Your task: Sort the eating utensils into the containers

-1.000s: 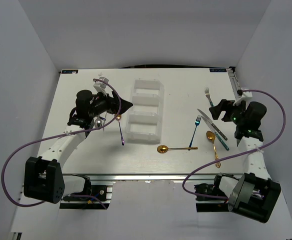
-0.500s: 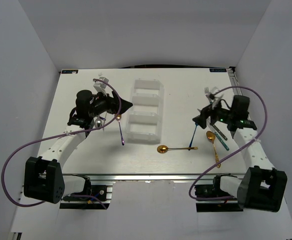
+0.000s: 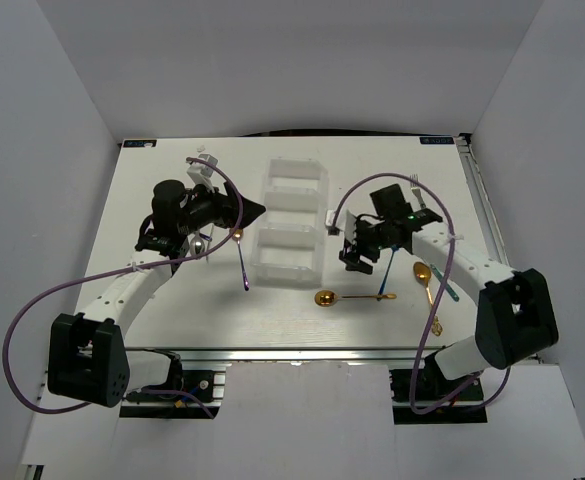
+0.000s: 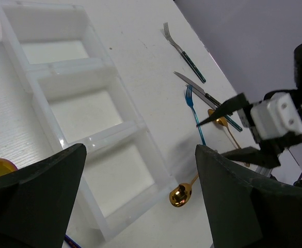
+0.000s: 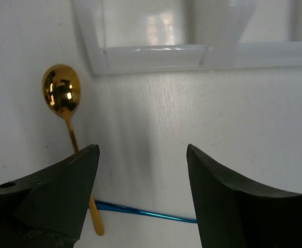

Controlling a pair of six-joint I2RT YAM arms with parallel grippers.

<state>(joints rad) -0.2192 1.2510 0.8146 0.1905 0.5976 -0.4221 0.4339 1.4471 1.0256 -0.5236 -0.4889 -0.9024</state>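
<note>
Your right hand [image 5: 141, 155] hangs wide open and empty over bare table [image 5: 228, 129], between the gold spoon [image 5: 61, 92] and the tray [image 5: 151, 54], with the blue fork [image 5: 145, 213] handle just below it. Drop straight down and you grab nothing, or clip the tray wall and shove it. The spoon's thin handle lies flat and may skid out. Your left hand [image 4: 140, 155] is open and empty too, just left of the tray

Bright even light — soft shadows; near fingers [image 5: 42, 199] blurred, glare on gold spoon [image 5: 61, 93].
</note>
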